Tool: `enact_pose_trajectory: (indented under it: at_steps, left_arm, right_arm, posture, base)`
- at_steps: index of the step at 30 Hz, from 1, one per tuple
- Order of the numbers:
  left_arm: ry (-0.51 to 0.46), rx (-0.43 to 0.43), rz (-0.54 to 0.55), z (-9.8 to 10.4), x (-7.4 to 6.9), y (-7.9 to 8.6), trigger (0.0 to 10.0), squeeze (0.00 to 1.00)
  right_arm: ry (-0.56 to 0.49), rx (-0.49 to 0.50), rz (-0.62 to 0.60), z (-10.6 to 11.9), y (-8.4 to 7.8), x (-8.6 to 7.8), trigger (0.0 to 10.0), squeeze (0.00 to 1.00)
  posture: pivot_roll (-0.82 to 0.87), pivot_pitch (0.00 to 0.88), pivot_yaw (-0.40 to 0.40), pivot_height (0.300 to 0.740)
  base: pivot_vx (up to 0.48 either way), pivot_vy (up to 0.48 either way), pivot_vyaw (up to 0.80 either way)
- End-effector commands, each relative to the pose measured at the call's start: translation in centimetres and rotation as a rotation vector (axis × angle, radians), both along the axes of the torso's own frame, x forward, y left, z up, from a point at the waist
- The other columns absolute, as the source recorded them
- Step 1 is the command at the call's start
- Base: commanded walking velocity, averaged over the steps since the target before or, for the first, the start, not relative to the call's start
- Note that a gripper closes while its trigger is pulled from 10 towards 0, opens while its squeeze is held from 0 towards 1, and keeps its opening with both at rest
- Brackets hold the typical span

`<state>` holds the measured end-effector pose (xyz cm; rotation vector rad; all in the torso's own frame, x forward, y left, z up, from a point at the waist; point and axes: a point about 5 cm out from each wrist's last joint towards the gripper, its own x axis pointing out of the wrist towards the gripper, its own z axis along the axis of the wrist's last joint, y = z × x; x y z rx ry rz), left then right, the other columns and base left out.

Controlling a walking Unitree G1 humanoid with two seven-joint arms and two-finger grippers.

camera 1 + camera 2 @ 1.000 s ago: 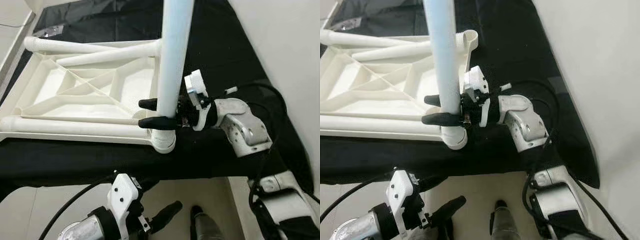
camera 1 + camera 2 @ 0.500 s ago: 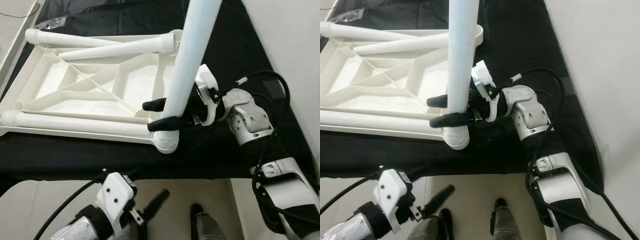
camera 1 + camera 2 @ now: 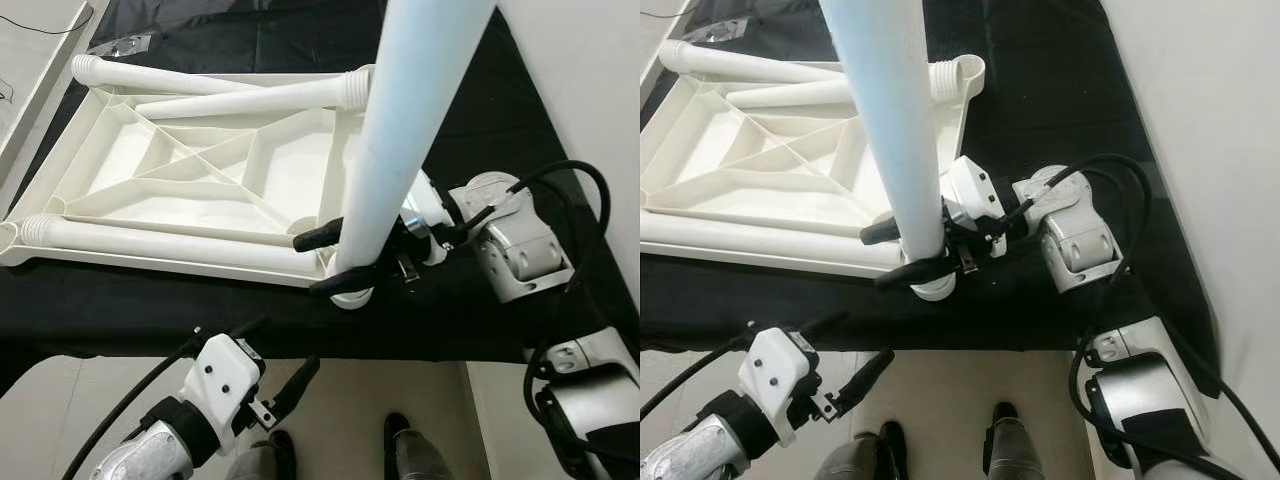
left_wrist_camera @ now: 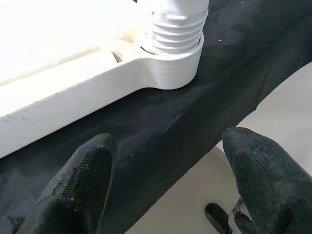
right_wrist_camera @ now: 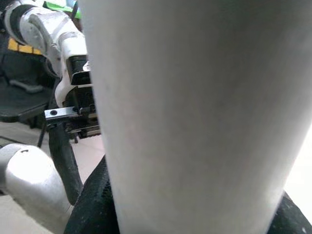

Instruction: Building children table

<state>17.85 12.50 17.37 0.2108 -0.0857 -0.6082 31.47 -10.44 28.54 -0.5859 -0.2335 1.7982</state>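
White tabletop (image 3: 190,190) lies upside down on a black cloth (image 3: 480,130) over pale floor (image 3: 350,410), right gripper (image 3: 335,262) clamped around the upright leg (image 3: 400,140) at its lower-right corner, left gripper (image 4: 165,185) spread open at bottom left.

no readable text, no labels, no brand marks, no numbers on any surface in view

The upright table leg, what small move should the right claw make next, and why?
Probably keep twisting the upright table leg further into its corner socket. The right claw grips the leg low down, and threads show above the socket, so it looks not fully seated. The left claw hangs open below the tabletop's edge.
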Motion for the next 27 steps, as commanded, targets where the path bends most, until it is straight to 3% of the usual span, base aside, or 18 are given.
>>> enact_pose_trajectory:
  at_steps: [1,10,19,27]
  left_arm:
    - [0.04,-0.004,-0.018,-0.8,-0.5,-0.2,10.0,0.0]
    - [0.044,-0.007,-0.028,-0.8,-1.0,-0.4,10.0,0.0]
    - [0.048,-0.013,-0.038,-0.7,-1.3,-0.5,10.0,0.0]
    - [0.051,-0.015,-0.036,-0.7,-1.3,-0.5,10.0,0.0]
  right_arm:
    - [0.112,-0.168,-0.016,-3.6,0.1,0.6,10.0,0.0]
    - [0.181,-0.196,0.015,-2.1,0.6,1.0,10.0,0.0]
    - [0.167,-0.252,0.011,-0.8,1.4,2.0,10.0,0.0]
    - [0.201,-0.183,0.052,0.6,2.4,2.2,10.0,0.0]
  posture:
    - [0.06,0.393,0.119,0.74]
    - [0.07,0.4,0.111,0.74]
    - [0.07,0.42,0.106,0.74]
    - [0.08,0.436,0.103,0.74]
  base:
    - [0.0,0.0,0.0]
    - [0.0,0.0,0.0]
    - [0.0,0.0,0.0]
    - [0.0,0.0,0.0]
